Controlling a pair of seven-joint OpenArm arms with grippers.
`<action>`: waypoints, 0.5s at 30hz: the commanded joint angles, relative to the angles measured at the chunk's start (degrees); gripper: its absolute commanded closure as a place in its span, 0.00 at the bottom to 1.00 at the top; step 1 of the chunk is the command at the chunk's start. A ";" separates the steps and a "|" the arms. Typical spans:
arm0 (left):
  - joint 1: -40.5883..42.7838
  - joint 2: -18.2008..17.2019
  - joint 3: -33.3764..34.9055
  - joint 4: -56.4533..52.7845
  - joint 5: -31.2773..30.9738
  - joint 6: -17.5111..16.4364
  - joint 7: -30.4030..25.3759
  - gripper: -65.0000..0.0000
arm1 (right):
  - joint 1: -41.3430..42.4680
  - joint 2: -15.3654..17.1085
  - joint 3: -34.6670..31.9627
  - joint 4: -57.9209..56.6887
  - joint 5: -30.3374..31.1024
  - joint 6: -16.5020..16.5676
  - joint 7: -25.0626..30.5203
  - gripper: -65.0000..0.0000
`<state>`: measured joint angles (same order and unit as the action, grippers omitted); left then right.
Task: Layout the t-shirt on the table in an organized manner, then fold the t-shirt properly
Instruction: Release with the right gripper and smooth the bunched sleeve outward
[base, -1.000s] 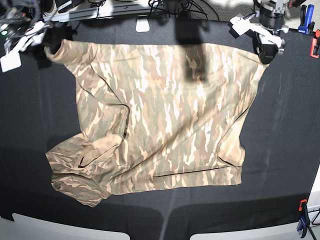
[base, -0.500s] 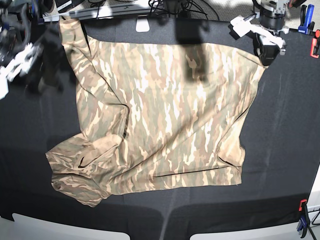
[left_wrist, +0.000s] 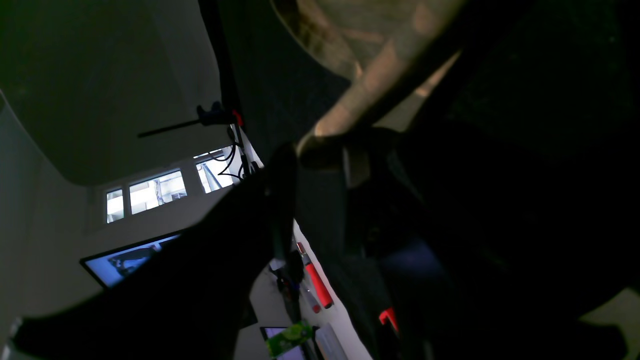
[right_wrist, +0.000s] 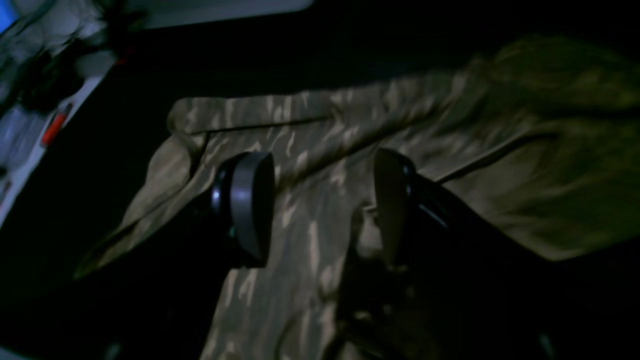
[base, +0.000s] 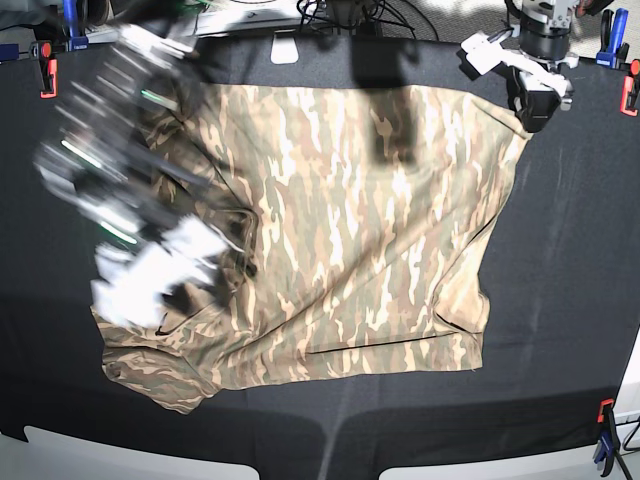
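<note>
The t-shirt (base: 360, 230) lies spread over the middle of the table (base: 570, 300), its camouflage of tan, beige and olive-brown with cream streaks facing up. Most of the body is flat. The edge toward the far side of the table runs fairly straight, while the near hem sits slightly askew. Toward the table's near left corner, as the base view shows it, the cloth is bunched into folds, with a sleeve rumpled over itself and a dark seam line curling through it. A crease runs down the shirt's right edge in that view, and a shadow falls across the fabric near the far edge.

My left gripper (base: 530, 100) sits at the shirt's corner by the table's far right corner. In the left wrist view a strip of the tan cloth (left_wrist: 350, 107) runs right up to my dark fingers (left_wrist: 325, 150), and I seem to have that corner pinched, though the view is too dim for me to be sure.

My right gripper (right_wrist: 320, 200) hangs over the bunched side of the shirt, a blur in the base view. My two pads (right_wrist: 247, 205) stand well apart with camouflage cloth below them and nothing between them.
</note>
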<state>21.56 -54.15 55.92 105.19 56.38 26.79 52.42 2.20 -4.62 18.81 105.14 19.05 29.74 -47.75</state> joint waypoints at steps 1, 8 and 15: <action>0.04 -0.96 -0.07 0.94 1.03 0.94 0.09 0.79 | 2.05 -1.11 -1.07 -0.76 -1.53 -1.36 1.73 0.54; 0.04 -0.96 -0.07 0.94 1.03 0.94 0.09 0.79 | 6.75 -4.38 -2.23 -14.16 -14.62 -10.08 4.26 0.54; 0.02 -0.96 -0.07 0.94 1.03 0.94 0.04 0.79 | 4.59 -4.38 -2.21 -16.98 -20.65 -10.25 1.44 0.54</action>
<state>21.56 -54.15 55.92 105.19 56.36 26.76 52.47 5.67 -8.91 16.64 87.09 -2.09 19.25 -47.57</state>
